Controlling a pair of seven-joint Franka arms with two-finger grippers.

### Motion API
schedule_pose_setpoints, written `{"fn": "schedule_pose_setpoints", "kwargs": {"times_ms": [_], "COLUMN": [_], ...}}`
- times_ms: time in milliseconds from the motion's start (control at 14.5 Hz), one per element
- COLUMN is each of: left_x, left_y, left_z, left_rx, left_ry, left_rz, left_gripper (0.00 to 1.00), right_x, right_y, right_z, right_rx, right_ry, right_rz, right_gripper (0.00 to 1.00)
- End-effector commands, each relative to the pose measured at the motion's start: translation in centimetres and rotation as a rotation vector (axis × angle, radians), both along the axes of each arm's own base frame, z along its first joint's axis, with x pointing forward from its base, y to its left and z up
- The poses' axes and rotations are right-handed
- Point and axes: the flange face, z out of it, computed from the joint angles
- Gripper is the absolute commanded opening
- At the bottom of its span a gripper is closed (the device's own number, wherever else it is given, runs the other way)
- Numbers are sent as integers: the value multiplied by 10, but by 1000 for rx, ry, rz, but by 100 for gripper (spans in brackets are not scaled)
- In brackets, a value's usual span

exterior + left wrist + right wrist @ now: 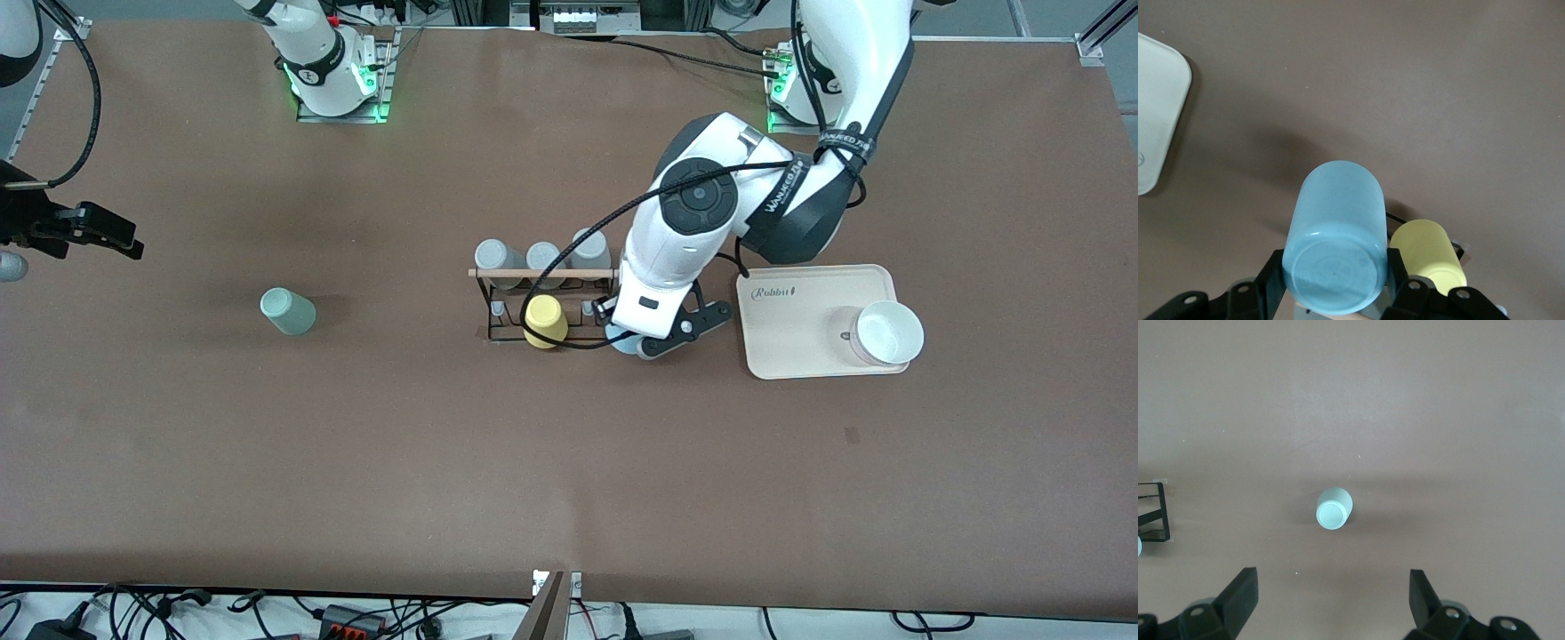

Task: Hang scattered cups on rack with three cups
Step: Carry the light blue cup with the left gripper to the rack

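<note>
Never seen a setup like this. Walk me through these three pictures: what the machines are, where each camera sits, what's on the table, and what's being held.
Two robot arms work at a brown table. One picture looks down from high across it; the other two come from cameras on each wrist. The left gripper is shut on a light blue cup at the rack, beside a yellow cup and three grey cups. The right gripper waits open above a mint green cup on the table. A beige tray holds a white mug.

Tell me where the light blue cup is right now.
The light blue cup is clamped in the left gripper at the rack, beside the yellow cup, toward the beige tray.
</note>
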Motion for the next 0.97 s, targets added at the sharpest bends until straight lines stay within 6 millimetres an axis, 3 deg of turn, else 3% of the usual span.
{"fn": "schedule_pose_setpoints", "kwargs": {"times_ms": [0,553,691,898], "left_x": [-5,-28,-28,-23], "left_y": [-22,-54,-56,-57], "left_z": [-3,-37,-53,-61], "left_rx": [3,-1,6,-27], "left_ry": [4,78,92,66], "left_rz": [29,14,13,14], "left_gripper": [43,43,43,43], "right_x": [-11,-8,-8,-8], "right_y": [0,0,0,-1], "right_z": [2,2,2,2], "right_rx": [-2,-3,-3,-6], "right_ry": [16,5,2,-2], "right_rz": [1,1,2,3], "right_gripper": [100,100,100,100]}}
